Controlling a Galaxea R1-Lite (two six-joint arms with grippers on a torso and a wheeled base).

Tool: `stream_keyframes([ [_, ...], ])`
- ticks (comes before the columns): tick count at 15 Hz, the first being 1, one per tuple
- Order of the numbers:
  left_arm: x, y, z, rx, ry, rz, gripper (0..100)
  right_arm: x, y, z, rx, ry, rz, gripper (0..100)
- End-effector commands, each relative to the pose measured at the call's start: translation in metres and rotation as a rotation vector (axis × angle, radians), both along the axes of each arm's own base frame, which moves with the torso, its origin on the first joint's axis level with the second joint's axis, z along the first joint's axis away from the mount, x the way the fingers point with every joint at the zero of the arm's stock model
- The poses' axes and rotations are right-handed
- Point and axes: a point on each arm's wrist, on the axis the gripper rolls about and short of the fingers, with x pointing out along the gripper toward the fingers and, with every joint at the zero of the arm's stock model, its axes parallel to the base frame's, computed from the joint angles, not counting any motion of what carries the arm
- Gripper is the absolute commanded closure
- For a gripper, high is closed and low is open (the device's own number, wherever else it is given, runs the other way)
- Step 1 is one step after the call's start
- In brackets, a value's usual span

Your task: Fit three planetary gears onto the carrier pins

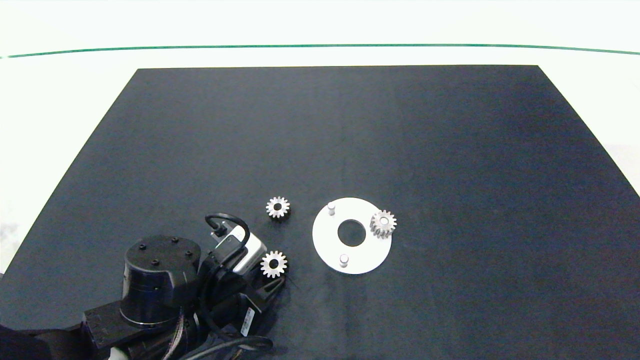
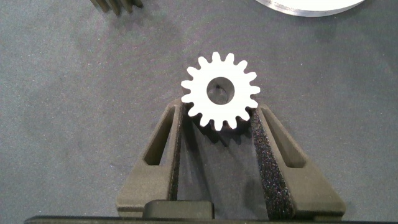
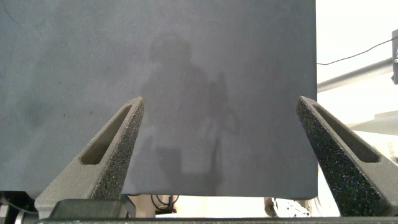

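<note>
seen from above, one of the planetary gears (image 1: 383, 223) sits on the right pin of the white disc (image 1: 330, 240), two carrier pins (image 1: 331, 208) stand bare, and a loose gear (image 1: 277, 207) lies left of the disc on the dark surface (image 1: 450, 150).

in the left wrist view, the left gripper (image 2: 219, 118) pinches a third gear (image 2: 219, 91) by its toothed rim; it looks stiff, small and slippery, so grip the flanks.

in the right wrist view, the right gripper (image 3: 221, 109) hangs with jaws spread wide, empty, over the mat's edge.

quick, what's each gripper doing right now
Left gripper: shut on a planetary gear, pinched at the fingertips.
Right gripper: open wide, holding nothing, over the dark mat.
</note>
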Motion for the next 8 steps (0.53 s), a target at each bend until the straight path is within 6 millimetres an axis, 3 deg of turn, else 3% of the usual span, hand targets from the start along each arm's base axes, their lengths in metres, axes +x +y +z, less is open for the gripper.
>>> stream_keyframes([
  [1, -0.001, 0.001, 0.004, -0.013, -0.019, 0.002, 77, 0.0, 0.0, 0.0, -0.003, 0.003, -0.002, 0],
  [8, -0.006, 0.005, 0.015, -0.036, -0.051, -0.001, 90, 0.001, 0.0, 0.0, -0.005, 0.005, -0.003, 0],
])
